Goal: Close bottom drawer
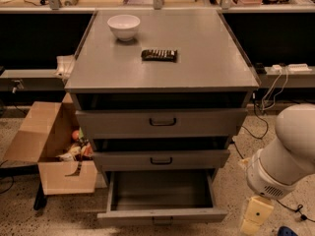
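The bottom drawer (162,193) is sitting pulled out toward the near side of the grey cabinet (197,63). The gripper (255,215) is hanging low to its right, probably lining up to push; its grip cannot be told.

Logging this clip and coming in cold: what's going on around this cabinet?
A robot arm is at the lower right of the grey cabinet. Its tool hangs low, to the right of the bottom drawer and not touching it. That drawer is pulled well out and looks empty, so closing it is not yet done. A white bowl and a dark wrapped bar sit on the cabinet top. An open cardboard box stands to the left.
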Robot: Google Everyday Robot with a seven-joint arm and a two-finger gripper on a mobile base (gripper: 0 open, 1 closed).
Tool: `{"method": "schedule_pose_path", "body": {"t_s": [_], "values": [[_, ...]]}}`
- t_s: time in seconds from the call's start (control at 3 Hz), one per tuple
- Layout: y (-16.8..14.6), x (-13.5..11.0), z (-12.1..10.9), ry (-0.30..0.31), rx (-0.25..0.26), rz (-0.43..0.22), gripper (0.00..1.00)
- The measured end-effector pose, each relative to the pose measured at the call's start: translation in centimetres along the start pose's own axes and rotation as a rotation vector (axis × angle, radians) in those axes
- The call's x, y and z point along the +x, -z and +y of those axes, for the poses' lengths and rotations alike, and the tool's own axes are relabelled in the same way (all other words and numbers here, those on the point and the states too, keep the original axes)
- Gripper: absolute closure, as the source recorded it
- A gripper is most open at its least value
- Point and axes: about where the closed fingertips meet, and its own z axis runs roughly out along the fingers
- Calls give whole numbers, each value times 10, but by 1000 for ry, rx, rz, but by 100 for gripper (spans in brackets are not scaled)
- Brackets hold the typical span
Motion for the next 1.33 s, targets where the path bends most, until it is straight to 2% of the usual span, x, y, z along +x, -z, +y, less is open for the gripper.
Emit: {"method": "schedule_pose_path", "body": {"t_s": [0.33,0.67,1.0,1.33], "values": [[1,0,0,1,2,0,0],[-12,0,-2,-7,-26,-29,0],[-64,-1,-2,-38,-80,-55,0],[-142,-10,0,-82,-145,-143,0]]}}
